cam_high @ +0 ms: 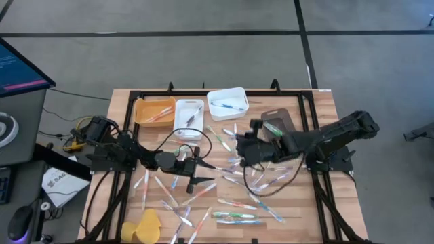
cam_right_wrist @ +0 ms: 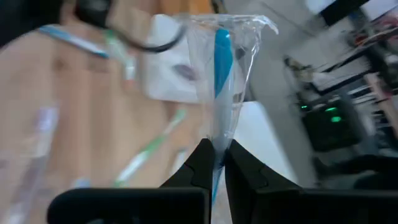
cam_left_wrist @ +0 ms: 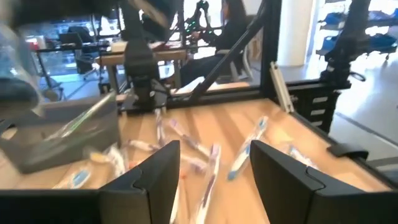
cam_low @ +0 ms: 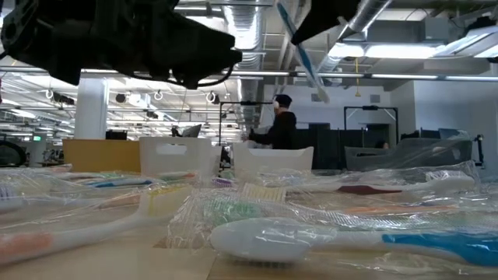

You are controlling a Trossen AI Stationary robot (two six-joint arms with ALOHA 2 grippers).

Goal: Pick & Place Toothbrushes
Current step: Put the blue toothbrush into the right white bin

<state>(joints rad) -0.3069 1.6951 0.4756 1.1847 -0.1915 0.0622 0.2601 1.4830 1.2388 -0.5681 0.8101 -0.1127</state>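
Pinched between the clenched fingers of the right gripper point(cam_right_wrist: 214, 163), a blue-and-white wrapped toothbrush point(cam_right_wrist: 221, 81) is held by one end, its long axis running straight out from the fingertips. It is carried above the table point(cam_high: 319, 108), near the white bin point(cam_high: 228, 103). Farther off, the left gripper point(cam_left_wrist: 214, 163) is seen spread and empty over scattered toothbrushes point(cam_high: 234, 217) lying at all angles.

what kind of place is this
Probably a large open robotics lab or workshop: exposed ceiling ducts, a person at distant workstations, and a black-framed wooden table strewn with plastic-wrapped toothbrushes.
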